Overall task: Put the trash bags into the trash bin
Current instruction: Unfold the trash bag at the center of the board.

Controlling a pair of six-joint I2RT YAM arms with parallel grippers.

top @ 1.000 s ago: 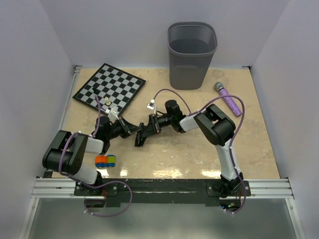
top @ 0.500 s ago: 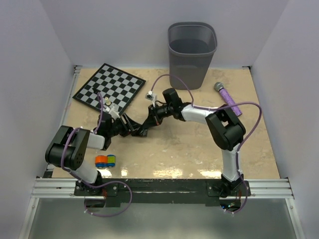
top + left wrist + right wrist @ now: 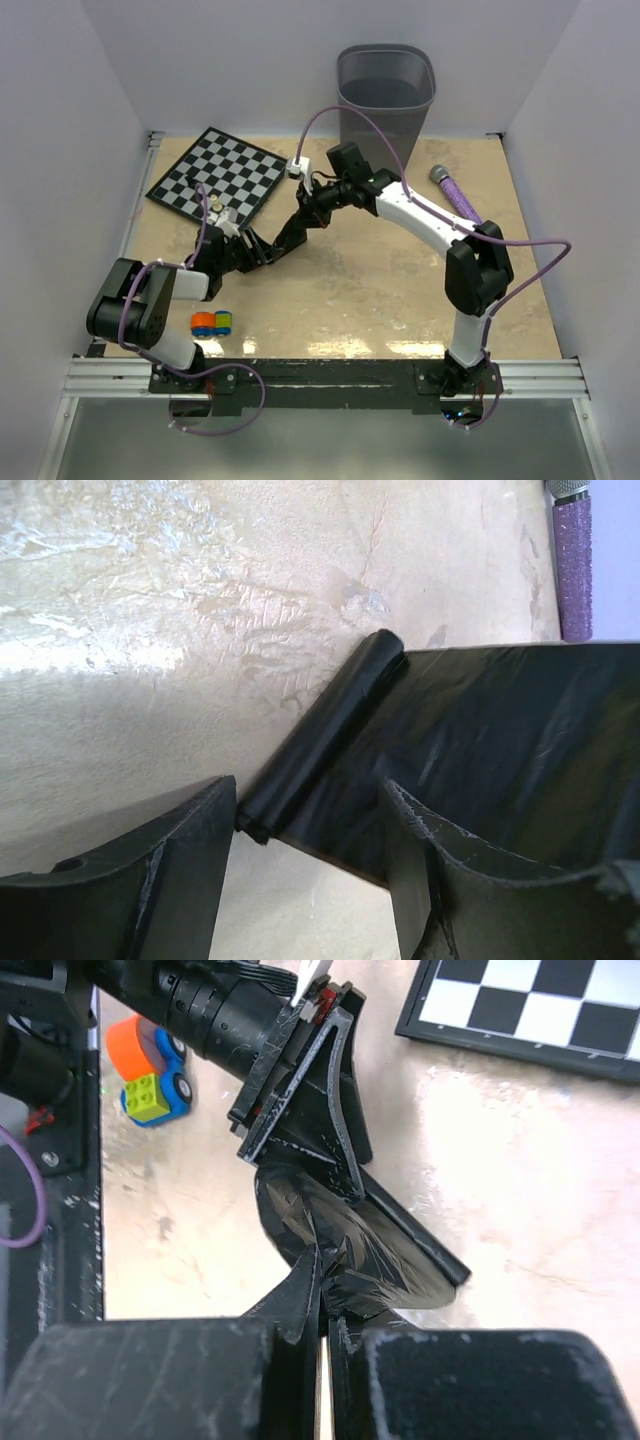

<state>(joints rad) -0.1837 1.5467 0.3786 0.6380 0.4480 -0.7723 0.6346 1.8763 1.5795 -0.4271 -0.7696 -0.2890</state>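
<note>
Right pincer [image 3: 322,1295] is closed tight on a pinch of the trash bag [image 3: 350,1245], w/ almost no gap between its jaws. Left pincer [image 3: 305,810] stands wide: the rolled end of the bag lies between its fingers [image 3: 130,880] but is not squeezed, as far as the left wrist view shows. From above, the bag makes a black strip stretched between the two pincers, upper end lifted at the right one, low end close to the counter [image 3: 400,290], just beside the chessboard [image 3: 222,172]. Trash bin [image 3: 378,140] stands at the far edge, near the right pincer, apart from the bag.

Step in hand, I judge: handover, i.e. the bag passes from left arm to right arm; the carry to the bin is not yet done. Next move calls for the right arm to pull the bag free of the left fingers, raise it enough that the loose end clears the rim, then bring it over the opening & let go. Risk: thin plastic can catch on a left finger or slip out
</note>
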